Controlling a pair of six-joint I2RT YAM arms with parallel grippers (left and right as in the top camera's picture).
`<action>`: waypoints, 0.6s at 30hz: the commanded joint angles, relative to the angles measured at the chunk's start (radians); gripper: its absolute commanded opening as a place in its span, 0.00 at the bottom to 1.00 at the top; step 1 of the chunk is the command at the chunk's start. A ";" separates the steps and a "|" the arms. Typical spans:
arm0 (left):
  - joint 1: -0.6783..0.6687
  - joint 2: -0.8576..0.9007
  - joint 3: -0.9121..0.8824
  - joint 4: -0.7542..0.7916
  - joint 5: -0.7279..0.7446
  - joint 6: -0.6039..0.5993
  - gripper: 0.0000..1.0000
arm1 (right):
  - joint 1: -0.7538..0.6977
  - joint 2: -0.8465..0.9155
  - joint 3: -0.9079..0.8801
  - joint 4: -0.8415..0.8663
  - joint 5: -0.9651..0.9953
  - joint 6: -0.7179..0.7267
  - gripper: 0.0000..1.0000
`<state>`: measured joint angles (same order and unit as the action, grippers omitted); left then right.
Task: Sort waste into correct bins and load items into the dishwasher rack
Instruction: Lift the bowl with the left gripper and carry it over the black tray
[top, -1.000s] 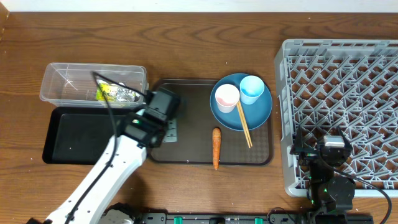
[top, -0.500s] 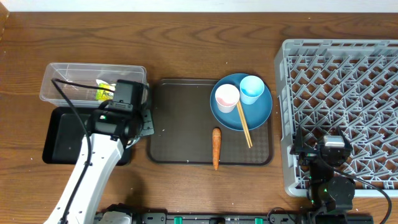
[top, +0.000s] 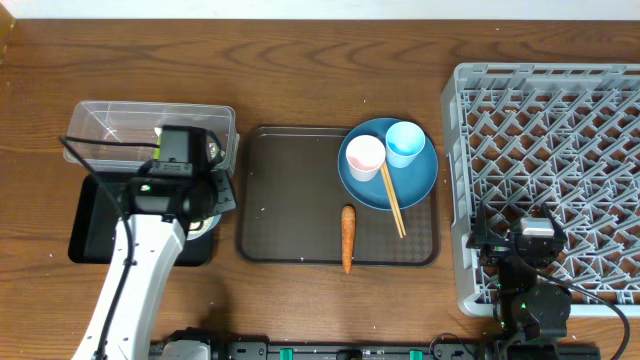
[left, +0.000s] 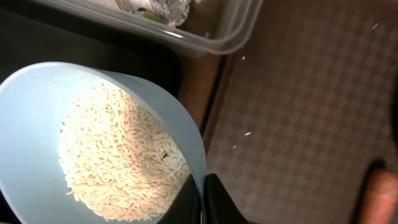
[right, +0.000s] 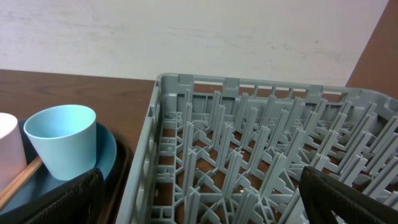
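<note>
My left gripper (left: 203, 200) is shut on the right rim of the small light-blue bowl (left: 37, 124), which holds a heap of white rice (left: 118, 155). Overhead, my left gripper (top: 208, 210) holds the bowl (top: 200, 226) over the right end of the black tray (top: 95, 215), just in front of the clear tub (top: 110, 125). The crumpled wrapper (left: 155, 7) lies in the tub. The carrot (top: 348, 238) lies on the brown serving tray (top: 295, 190). The blue plate (top: 415, 180) carries the pinkish cup (top: 364, 157), the light-blue cup (top: 405, 143) and the chopsticks (top: 393, 202). My right gripper (right: 202, 205) is open over the rack (top: 560, 150).
A few loose rice grains (left: 247, 133) lie on the serving tray near its left edge. The rack's left side (right: 163, 84) stands right beside the serving tray, with the light-blue cup (right: 62, 140) just to its left. The rack's upright pegs rise under the right gripper.
The left arm has carried the bowl a little leftward over the black tray in front of the tub. The right arm has not moved.
</note>
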<state>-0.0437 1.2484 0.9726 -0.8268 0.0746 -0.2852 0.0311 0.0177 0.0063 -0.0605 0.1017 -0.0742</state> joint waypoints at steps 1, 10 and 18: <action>0.059 -0.030 -0.005 0.010 0.100 -0.003 0.07 | -0.003 0.000 -0.001 -0.003 -0.001 -0.010 0.99; 0.228 -0.037 -0.005 0.023 0.254 0.031 0.06 | -0.003 0.000 -0.001 -0.003 -0.001 -0.010 0.99; 0.402 -0.037 -0.012 0.036 0.494 0.091 0.06 | -0.003 0.000 -0.001 -0.003 -0.001 -0.010 0.99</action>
<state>0.3019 1.2247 0.9726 -0.7959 0.4431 -0.2348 0.0311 0.0177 0.0063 -0.0605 0.1013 -0.0742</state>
